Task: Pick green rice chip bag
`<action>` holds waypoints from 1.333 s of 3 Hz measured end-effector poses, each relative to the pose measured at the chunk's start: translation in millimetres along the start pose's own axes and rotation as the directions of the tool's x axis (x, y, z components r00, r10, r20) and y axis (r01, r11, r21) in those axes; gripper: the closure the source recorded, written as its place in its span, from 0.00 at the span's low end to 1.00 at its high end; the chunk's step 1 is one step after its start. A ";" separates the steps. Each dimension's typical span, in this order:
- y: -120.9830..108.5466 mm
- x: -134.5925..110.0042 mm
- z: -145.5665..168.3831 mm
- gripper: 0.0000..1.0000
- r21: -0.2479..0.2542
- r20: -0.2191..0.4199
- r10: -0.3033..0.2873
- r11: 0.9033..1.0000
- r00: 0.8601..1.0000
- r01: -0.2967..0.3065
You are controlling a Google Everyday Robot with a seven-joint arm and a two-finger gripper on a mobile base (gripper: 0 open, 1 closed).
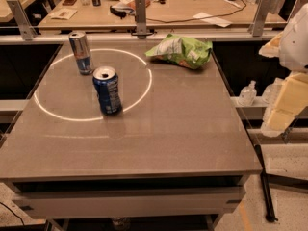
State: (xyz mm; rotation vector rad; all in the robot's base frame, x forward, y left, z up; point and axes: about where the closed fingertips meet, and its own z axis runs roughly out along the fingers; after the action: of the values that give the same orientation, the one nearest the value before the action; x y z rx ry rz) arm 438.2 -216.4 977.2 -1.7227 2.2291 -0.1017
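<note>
Your arm (297, 37) comes in at the 3 o'clock edge of the view, off the right side of the table (183, 129) and raised above it. The gripper (284, 105) hangs below the arm's white upper part as pale cream blocks, beside the table's right edge and touching nothing. You cannot tell from here whether it is apart or together.

The green rice chip bag (180, 49) lies crumpled at about 1 o'clock on the grey tabletop, near the far edge and well apart from the gripper.

A white ring of light (86, 120) covers the left half of the table. Inside it, the slim silver-blue can (81, 52) stands upright at 11 o'clock. The blue soda can (107, 90) stands upright near the ring's 5 o'clock rim, its top open. The bag sits just outside the ring at its 2 o'clock.

Behind the table runs a metal rail (139, 32) with brackets. Beyond it is a wooden desk (183, 8) strewn with papers and cable. A small clear bottle (247, 94) rests on a ledge at 3 o'clock, below table level.
</note>
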 end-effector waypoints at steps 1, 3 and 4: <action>0.0 0.0 0.0 0.00 0.000 0.000 0.000 1.000 1.000 0.000; -29.2 7.9 13.5 0.00 0.050 0.195 0.177 0.981 0.965 -0.190; -52.9 5.9 36.7 0.00 0.081 0.250 0.216 0.967 0.944 -0.242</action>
State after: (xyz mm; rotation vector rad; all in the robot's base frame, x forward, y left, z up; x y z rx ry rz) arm 496.9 -231.3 954.5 -1.3294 2.1801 0.0343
